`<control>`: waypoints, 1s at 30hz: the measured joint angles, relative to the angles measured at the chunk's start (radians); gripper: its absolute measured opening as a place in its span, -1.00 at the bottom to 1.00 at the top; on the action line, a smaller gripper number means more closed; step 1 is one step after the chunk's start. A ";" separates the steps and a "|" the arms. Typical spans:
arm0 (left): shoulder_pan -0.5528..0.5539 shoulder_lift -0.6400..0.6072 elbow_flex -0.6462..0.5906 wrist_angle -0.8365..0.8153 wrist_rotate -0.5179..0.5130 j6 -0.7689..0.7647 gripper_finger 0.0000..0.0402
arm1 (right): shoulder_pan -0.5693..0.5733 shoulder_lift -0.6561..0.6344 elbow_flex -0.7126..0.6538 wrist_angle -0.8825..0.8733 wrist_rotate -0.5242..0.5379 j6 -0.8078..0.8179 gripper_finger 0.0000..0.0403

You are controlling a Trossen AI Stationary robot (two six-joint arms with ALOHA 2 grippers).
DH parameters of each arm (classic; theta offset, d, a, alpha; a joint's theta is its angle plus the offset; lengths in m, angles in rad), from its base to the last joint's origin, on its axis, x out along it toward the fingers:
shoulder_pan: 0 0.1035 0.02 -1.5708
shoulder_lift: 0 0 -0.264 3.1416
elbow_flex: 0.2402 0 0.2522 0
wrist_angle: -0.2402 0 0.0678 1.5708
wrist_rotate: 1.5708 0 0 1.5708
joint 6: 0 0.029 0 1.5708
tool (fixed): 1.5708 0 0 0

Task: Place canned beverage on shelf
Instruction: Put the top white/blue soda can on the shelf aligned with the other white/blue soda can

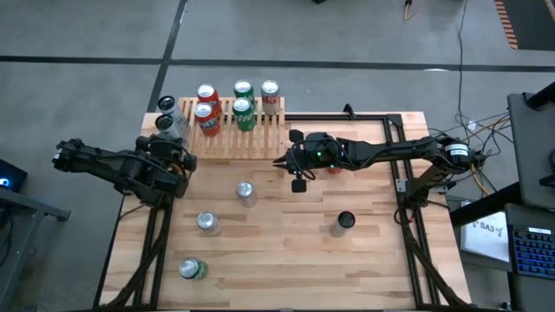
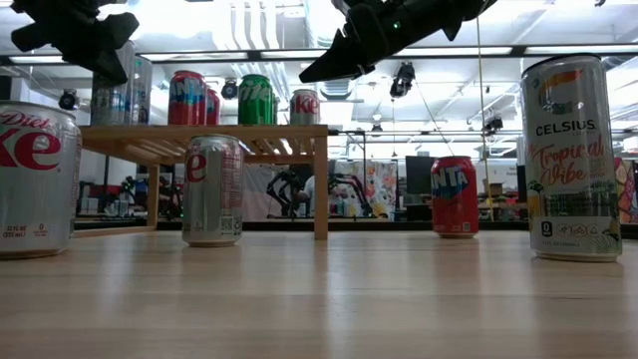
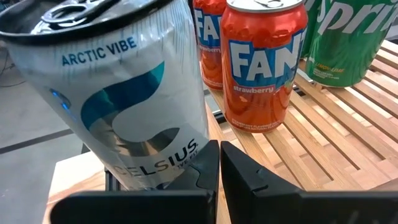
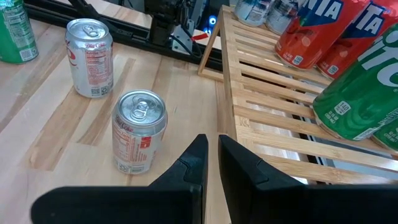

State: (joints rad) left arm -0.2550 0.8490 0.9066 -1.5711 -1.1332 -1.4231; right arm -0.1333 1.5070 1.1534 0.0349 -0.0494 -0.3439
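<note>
The low light-wood slatted shelf stands at the far edge of the pale wooden table, left of its middle. On its slats stand 7 cans: 2 silver Celsius cans at the left end, 2 red Fanta strawberry cans next to them, 2 green Sprite cans after those, and 1 silver and red Coke can at the back right.

The left gripper hovers at the shelf's left end, just in front of the silver cans; its 2 dark fingers are pressed together and hold nothing. In the left wrist view the silver Arctic Vibe Celsius can fills the space right ahead of the fingertips, with a Fanta can just beside it on the slats.

The right gripper hangs above the table just off the shelf's front right corner, fingers closed and empty. Its wrist view shows the shelf edge and 2 silver Diet Coke cans standing on the table.

5 more cans stand on the table: 1 silver can near the middle, another silver can nearer the front left, a green can at the front left, a dark-topped Celsius can to the right, and a red Fanta can under the right arm
</note>
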 joint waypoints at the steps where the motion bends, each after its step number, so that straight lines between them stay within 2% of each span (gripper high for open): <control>1: 0.000 -0.001 0.000 0.000 0.000 0.000 -1.00 | 0.000 0.000 0.000 0.000 0.000 0.000 -0.87; 18: 0.002 -0.003 0.000 0.000 0.027 0.007 -1.00 | 0.000 0.000 0.000 0.000 0.000 0.000 -0.87; 30: 0.000 0.060 0.000 0.070 0.130 0.108 -1.00 | 0.002 0.000 0.022 0.035 0.000 0.034 -0.87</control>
State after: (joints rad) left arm -0.2554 0.9091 0.9066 -1.5015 -1.0030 -1.3153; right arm -0.1309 1.5074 1.1757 0.0697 -0.0494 -0.3103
